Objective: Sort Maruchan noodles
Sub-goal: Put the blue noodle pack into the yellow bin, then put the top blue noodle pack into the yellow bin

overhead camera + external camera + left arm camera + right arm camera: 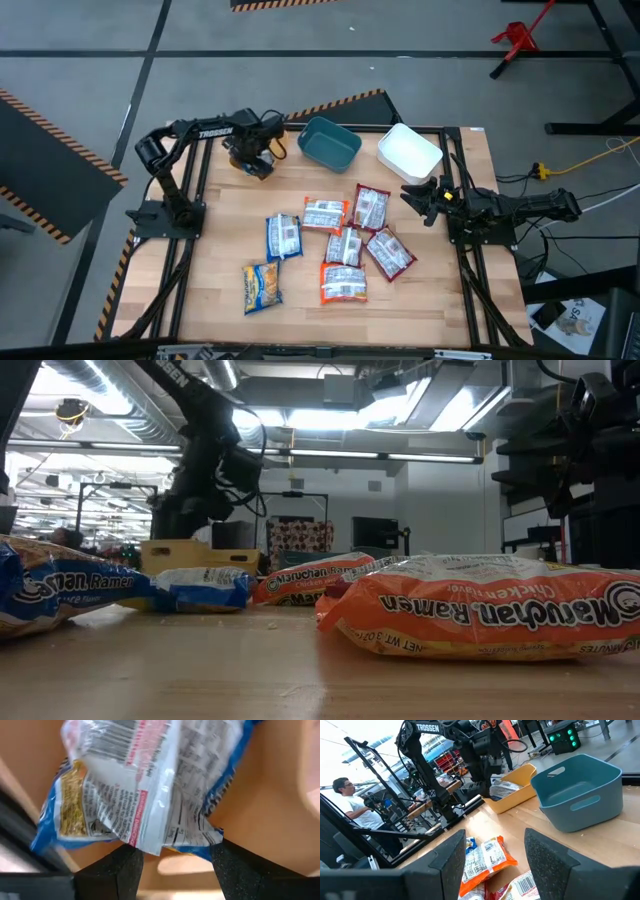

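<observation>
We find the left gripper [252, 152] over the yellow bin [250, 160] at the table's far left corner, its two dark fingers [112, 870] set apart with a blue-and-yellow packet [145, 780] between and just beyond them. The packet hangs crumpled, barcode side toward the wrist camera, and we cannot tell whether the fingers pinch its lower edge or have just let it go. We judge this bin takes the blue-and-yellow kind, since the right wrist view shows a packet already lying in it. The teal bin [329, 142] and the white bin [410, 152] sit side by side along the far edge, both showing bare floors from above, each presumably meant for another colour. The right gripper [425, 200] waits at the table's right edge just in front of the white bin, fingers parted, holding nothing. The remaining Maruchan noodles [345, 245] lie mid-table: two blue-and-yellow packets toward the left, orange-and-white and dark red-and-white ones clustered toward the right, some overlapping at the edges. The packets are thin glossy film, flat and rectangular with crimped ends, slightly pillowed over the noodle block; we would expect them to slip and buckle when gripped. The bins are smooth moulded plastic with rounded corners. The wooden tabletop [200, 300] is pale and matte.
</observation>
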{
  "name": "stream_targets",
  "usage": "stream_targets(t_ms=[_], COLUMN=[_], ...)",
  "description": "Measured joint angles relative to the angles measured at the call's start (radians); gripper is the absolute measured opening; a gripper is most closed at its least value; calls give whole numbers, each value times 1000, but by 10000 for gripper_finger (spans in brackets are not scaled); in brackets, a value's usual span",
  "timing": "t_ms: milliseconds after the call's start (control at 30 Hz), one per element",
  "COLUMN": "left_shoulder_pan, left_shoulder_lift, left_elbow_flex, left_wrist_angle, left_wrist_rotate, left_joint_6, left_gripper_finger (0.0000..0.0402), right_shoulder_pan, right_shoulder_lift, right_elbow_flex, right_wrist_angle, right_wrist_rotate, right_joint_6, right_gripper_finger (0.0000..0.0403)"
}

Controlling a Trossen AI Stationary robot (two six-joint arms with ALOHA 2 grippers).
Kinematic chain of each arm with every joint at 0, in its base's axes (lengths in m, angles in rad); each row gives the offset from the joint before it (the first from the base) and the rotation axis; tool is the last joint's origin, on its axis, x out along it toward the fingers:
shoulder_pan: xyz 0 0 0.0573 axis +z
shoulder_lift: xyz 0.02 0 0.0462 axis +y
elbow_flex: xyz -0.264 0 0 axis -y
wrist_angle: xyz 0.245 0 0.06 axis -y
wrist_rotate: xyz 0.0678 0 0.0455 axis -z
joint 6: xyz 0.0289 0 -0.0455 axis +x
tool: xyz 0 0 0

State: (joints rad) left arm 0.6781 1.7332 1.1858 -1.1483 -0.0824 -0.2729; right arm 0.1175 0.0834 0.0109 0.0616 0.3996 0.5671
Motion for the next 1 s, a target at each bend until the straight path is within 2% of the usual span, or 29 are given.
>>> stream_targets(t_ms=[333, 600, 800, 900, 1000], left_shoulder_pan=[0, 0, 0, -15, -85], left_shoulder_lift=[0, -14, -134, -231, -317], left_elbow_flex=[0, 1, 3, 4, 4], left_wrist_angle=[232, 241, 237, 200, 161], left_wrist_rotate=[224, 221, 213, 263, 330], left_joint_6=[-92, -119, -115, -93, -64], left_gripper_finger=[215, 215, 215, 215, 215], right_shoulder_pan=[0, 0, 0, 0, 0], right_shoulder_lift=[0, 0, 0, 0, 0], right_elbow_flex=[0, 0, 0, 0, 0], right_wrist_angle=[0, 0, 0, 0, 0], right_wrist_rotate=[0, 0, 0, 0, 0], right_joint_6=[0, 0, 0, 0, 0], right_gripper_finger=[191, 191, 191, 191, 191])
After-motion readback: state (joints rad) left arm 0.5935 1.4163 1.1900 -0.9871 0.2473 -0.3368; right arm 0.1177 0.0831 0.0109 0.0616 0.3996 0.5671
